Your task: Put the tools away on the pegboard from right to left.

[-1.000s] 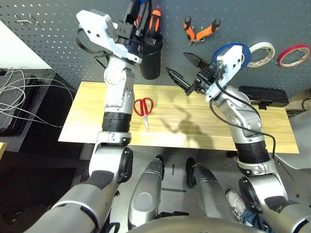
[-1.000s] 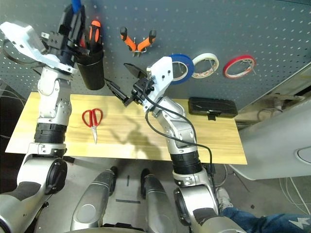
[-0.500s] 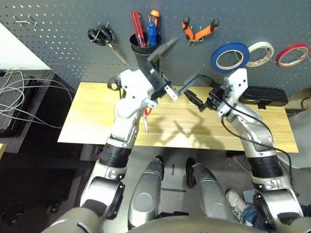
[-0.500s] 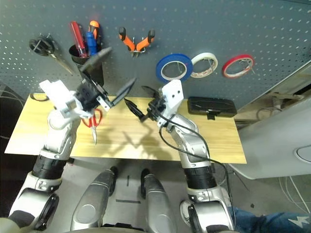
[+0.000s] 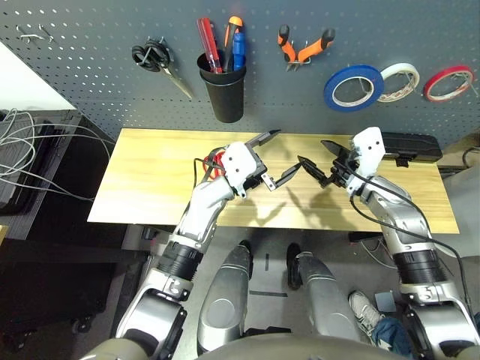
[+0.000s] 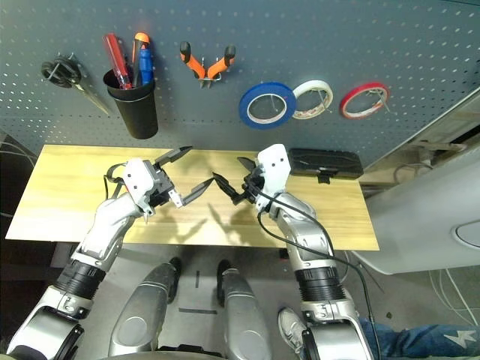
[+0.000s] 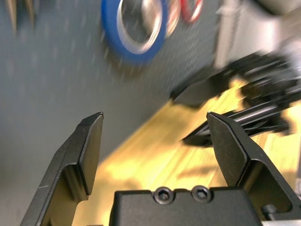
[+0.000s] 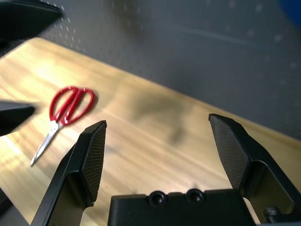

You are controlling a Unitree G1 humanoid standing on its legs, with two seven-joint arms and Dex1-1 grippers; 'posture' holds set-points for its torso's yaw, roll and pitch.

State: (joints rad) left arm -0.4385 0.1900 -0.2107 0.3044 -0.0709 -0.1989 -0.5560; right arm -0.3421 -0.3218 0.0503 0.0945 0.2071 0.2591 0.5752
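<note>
Red-handled scissors (image 8: 66, 113) on wooden table (image 8: 155, 155)

Three tape rings hang upper right: one blue tape ring (image 5: 354, 86), one white (image 5: 400, 81), one red (image 5: 448, 82). Two scissors: black-handled (image 5: 154, 60) upper left, red-handled scissors (image 8: 66, 111) on the wooden surface (image 5: 150, 180). One pair of orange-and-black-handled pliers (image 5: 301, 46). One black cup (image 5: 224, 91).

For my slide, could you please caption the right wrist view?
Open right end effector above the wooden table, red-handled scissors lying flat ahead.
</note>
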